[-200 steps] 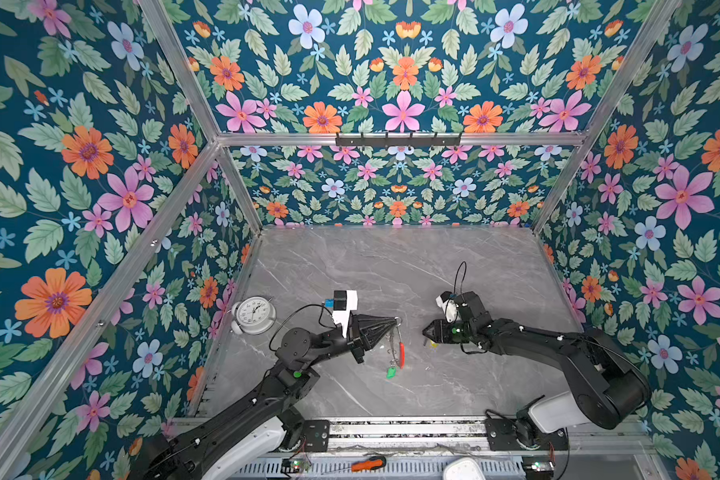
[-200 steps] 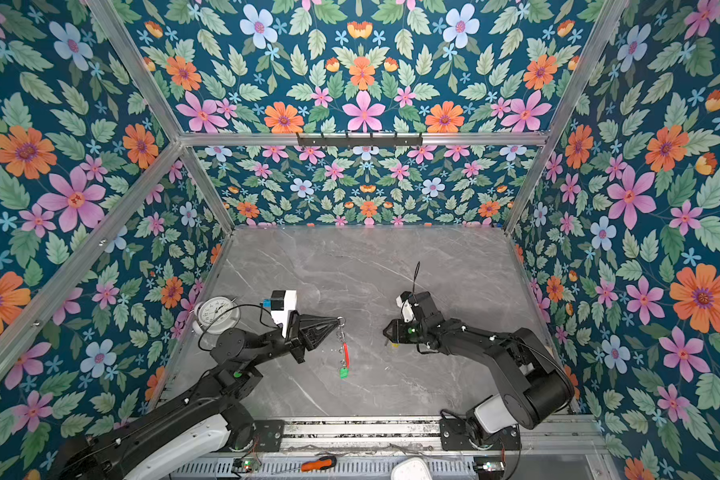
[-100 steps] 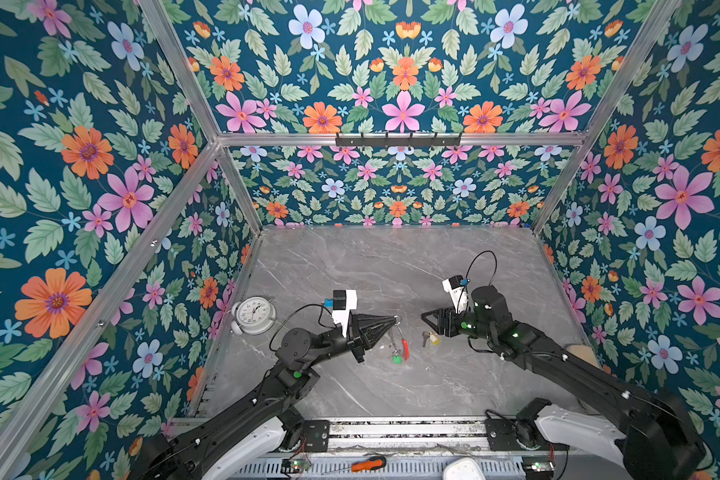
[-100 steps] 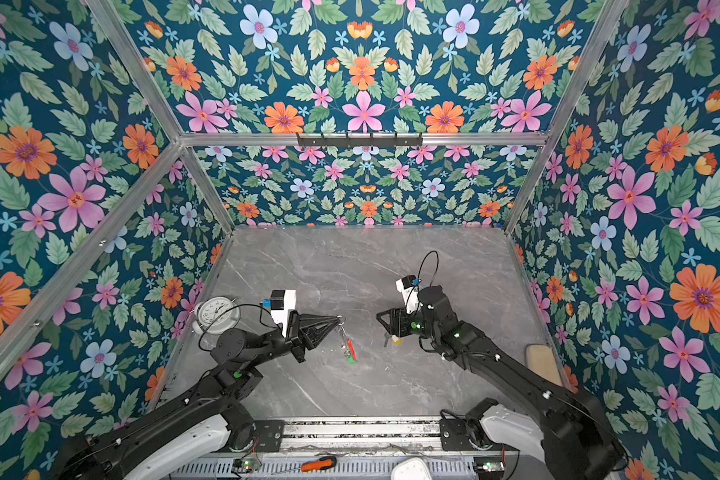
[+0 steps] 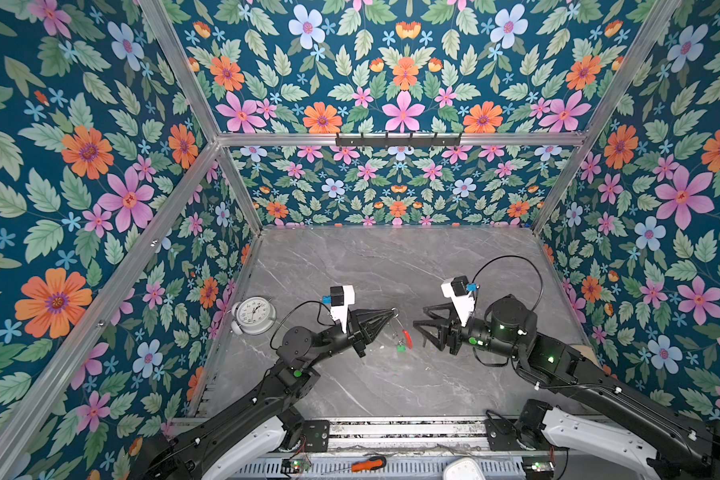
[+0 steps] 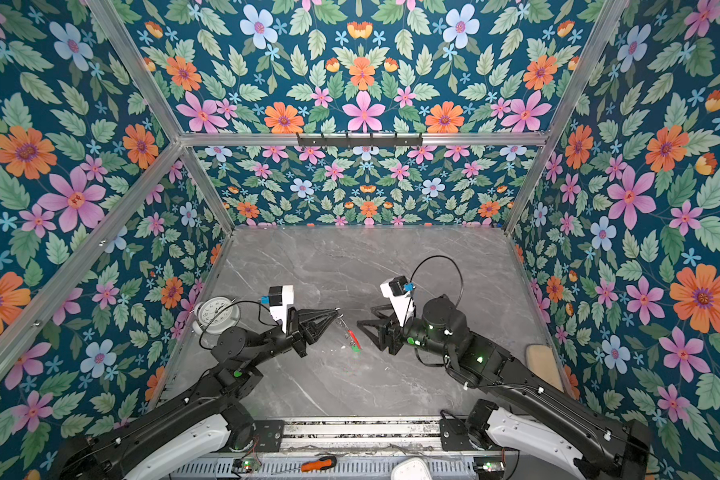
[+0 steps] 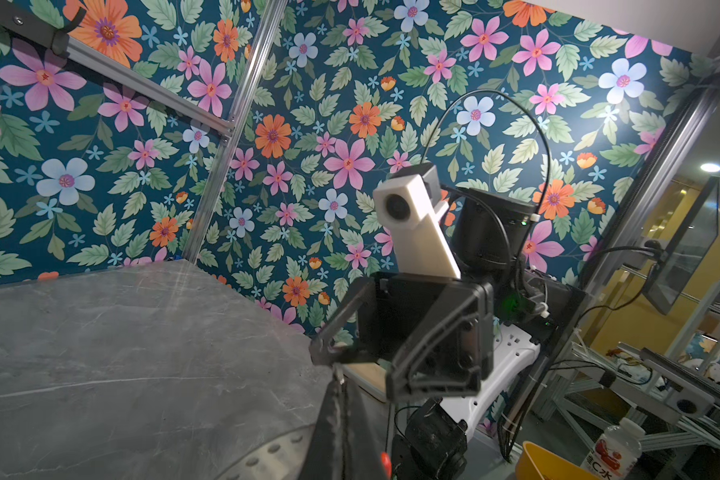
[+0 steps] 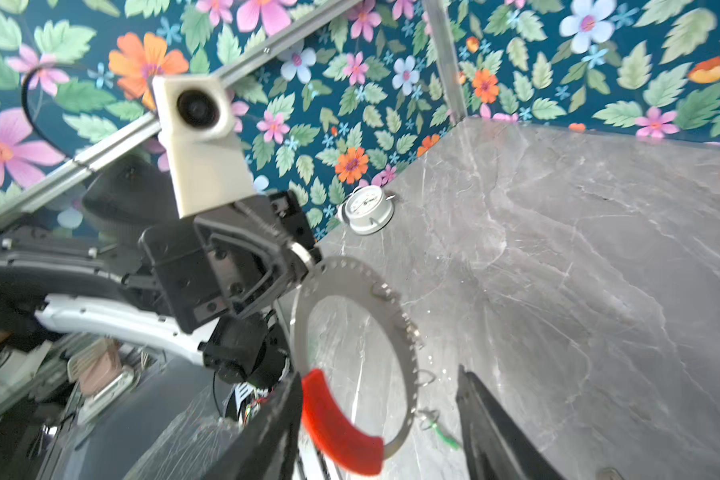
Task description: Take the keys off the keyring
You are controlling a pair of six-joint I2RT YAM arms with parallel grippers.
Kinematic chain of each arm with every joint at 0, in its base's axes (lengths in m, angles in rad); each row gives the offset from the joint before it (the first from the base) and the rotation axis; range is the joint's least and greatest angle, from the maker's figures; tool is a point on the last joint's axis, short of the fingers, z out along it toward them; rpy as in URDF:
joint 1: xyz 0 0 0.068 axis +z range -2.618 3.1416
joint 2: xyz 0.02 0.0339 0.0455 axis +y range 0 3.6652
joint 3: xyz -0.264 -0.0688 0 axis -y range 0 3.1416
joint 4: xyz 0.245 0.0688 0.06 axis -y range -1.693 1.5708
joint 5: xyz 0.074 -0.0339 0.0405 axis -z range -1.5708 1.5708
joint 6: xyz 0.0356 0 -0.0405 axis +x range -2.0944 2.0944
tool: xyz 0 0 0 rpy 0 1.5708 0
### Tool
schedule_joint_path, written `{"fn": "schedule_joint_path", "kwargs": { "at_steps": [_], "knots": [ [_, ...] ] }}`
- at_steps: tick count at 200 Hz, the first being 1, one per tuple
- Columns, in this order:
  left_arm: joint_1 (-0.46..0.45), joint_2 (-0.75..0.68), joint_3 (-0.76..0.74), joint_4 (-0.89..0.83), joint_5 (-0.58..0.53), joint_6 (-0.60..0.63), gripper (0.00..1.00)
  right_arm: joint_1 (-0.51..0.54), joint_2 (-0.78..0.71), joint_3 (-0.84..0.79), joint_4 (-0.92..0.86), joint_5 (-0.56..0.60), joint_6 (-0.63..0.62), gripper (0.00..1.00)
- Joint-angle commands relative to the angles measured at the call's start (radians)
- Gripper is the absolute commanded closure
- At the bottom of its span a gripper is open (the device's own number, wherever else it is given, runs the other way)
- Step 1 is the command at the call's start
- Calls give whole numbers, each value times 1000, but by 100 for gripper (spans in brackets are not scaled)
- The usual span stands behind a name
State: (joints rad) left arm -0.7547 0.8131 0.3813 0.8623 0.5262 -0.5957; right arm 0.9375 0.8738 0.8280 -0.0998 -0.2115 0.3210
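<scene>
The keyring (image 8: 391, 307) is a thin grey hoop with a red section (image 8: 337, 428). It hangs on edge well above the table in both top views (image 5: 406, 336) (image 6: 353, 337). My left gripper (image 5: 393, 311) (image 6: 336, 311) (image 7: 338, 376) is shut on its top edge. Small wire rings (image 8: 427, 378) sit along the rim, and one carries a green tag (image 8: 443, 434) (image 5: 400, 348). The keys' metal blades do not show clearly. My right gripper (image 5: 420, 317) (image 6: 364, 316) (image 8: 379, 372) is open, facing the hoop's lower part from the right. Its fingers do not touch the hoop.
A white alarm clock (image 5: 253, 316) (image 8: 368, 208) stands by the left wall. A black hook rail (image 5: 398, 139) runs along the back wall. A beige pad (image 6: 541, 365) leans at the right wall. An orange screwdriver (image 5: 368, 463) lies on the front rail.
My right gripper has lifted off the table, turned level toward the hoop and opened wider. The left gripper has kept hold of the keyring, and the hoop swung slightly.
</scene>
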Motion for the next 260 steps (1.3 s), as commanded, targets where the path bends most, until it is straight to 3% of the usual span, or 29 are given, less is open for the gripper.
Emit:
{"fn": "schedule_joint_path", "kwargs": {
  "at_steps": [1, 42, 92, 123, 127, 145, 158, 226, 260],
  "knots": [
    [1, 3, 11, 22, -24, 16, 100, 49, 28, 29, -11, 55, -82, 39],
    [2, 12, 20, 25, -21, 11, 100, 51, 99, 30, -1, 56, -82, 41],
    [2, 14, 19, 24, -17, 8, 100, 52, 128, 29, 3, 51, -91, 81],
    [0, 10, 19, 3, -16, 2, 100, 42, 116, 27, -17, 33, -93, 98],
    [1, 6, 19, -4, -17, 3, 95, 38, 115, 29, -22, 21, -91, 100],
    [1, -12, 17, -28, -14, 11, 60, -7, 101, 29, -35, -51, -84, 100],
    [1, -35, 7, -32, -9, 16, 48, -39, 85, 29, -51, -103, -80, 100],
    [2, -51, -25, -20, 104, -14, 37, -197, 32, 36, -122, -443, -124, 100],
    [1, -16, -23, 13, 158, -48, 35, -202, 26, 51, -135, -527, -139, 100]
  ]
}}
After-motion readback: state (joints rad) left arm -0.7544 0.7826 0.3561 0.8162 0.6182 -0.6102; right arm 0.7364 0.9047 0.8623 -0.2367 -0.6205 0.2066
